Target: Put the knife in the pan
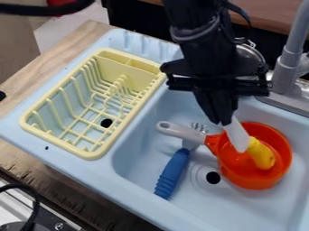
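On the left of the pale blue sink (102, 185), a cream dish rack (91, 155) sits upright, its slots spaced so that dishes can stand and drain. To its right, down in the basin, a blue-handled utensil (172, 173) lies slantwise, its head by the pan's grey handle (175, 128); whether they touch, I can't tell. That handle points left, which leaves the bowl free for something lowered from the far side. Above it hangs the black gripper (226, 119), its fingers closed on the upper end of what I take to be the knife (239, 135). The white blade slants down into the orange pan (249, 181), probably so that letting go will mean only a short drop. I can't see whether it rests on the bottom. Just below the blade, the knife's yellow handle dips into the pan. Farther right stands the grey faucet (287, 63), apart from the pan.
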{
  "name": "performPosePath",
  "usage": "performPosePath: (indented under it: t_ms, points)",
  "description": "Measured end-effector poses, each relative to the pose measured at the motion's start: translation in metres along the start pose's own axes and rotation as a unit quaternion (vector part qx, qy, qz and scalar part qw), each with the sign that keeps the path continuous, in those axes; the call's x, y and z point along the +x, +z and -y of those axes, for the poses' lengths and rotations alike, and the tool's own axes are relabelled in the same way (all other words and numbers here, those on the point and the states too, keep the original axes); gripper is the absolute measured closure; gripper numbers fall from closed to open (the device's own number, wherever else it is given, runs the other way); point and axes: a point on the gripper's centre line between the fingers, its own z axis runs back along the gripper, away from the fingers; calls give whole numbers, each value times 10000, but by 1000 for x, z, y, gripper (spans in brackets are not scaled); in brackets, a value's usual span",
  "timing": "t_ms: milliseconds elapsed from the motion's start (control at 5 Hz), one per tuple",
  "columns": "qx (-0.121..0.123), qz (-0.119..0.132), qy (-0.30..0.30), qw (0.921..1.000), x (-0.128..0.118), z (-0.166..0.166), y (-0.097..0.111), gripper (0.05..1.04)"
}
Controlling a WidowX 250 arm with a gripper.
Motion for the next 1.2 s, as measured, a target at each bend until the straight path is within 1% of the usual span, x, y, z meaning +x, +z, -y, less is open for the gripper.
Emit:
performPosePath:
  t_ms: [200,400,600,800,1200]
  points:
    - [158,-8,70,9999,2,-6,-6,863]
    - [181,-8,97,9998,3,-11,-3,617]
    - [166,-51,175,9997,1,-16,4,317]
    - [145,-29,262,9995,-1,-18,12,93]
    - [104,83,248,9996,-1,-25,26,85]
